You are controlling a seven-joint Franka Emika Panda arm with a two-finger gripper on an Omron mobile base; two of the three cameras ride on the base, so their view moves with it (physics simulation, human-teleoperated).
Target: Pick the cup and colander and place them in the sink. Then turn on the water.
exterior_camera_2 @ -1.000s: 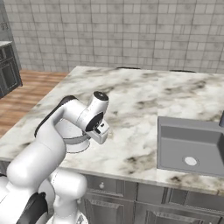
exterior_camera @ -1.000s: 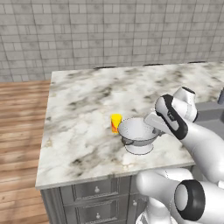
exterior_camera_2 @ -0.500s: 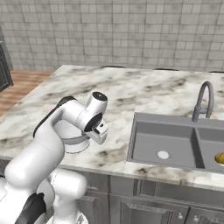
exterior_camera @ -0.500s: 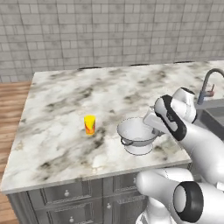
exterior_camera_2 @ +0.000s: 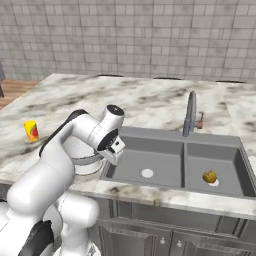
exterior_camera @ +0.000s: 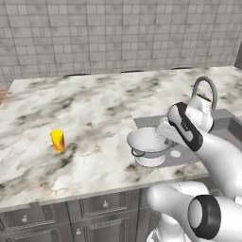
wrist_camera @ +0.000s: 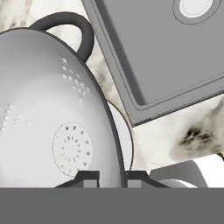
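Note:
My gripper [wrist_camera: 112, 177] is shut on the rim of the white colander [wrist_camera: 52, 122], one finger inside and one outside. The colander [exterior_camera: 146, 144] hangs just above the marble counter, beside the left rim of the grey sink [exterior_camera_2: 165, 160]. In the right base view the colander [exterior_camera_2: 82, 156] is partly hidden behind my arm. The yellow cup [exterior_camera: 57, 140] stands upright on the counter far to the left, also seen as the cup [exterior_camera_2: 31, 130]. The sink's left basin [wrist_camera: 175, 52] lies beyond the colander. No stream comes from the arched faucet [exterior_camera_2: 190, 112].
A yellowish-brown ball [exterior_camera_2: 210, 176] lies in the sink's right basin. The tiled wall [exterior_camera: 118, 38] runs along the back of the counter. The counter's front edge [exterior_camera: 71, 196] passes just below the colander. Cabinet drawers sit under the counter.
The base has driven to the right, so the whole scene slid left and the sink with its faucet came into view. The colander stays in my gripper; the cup stays on the counter.

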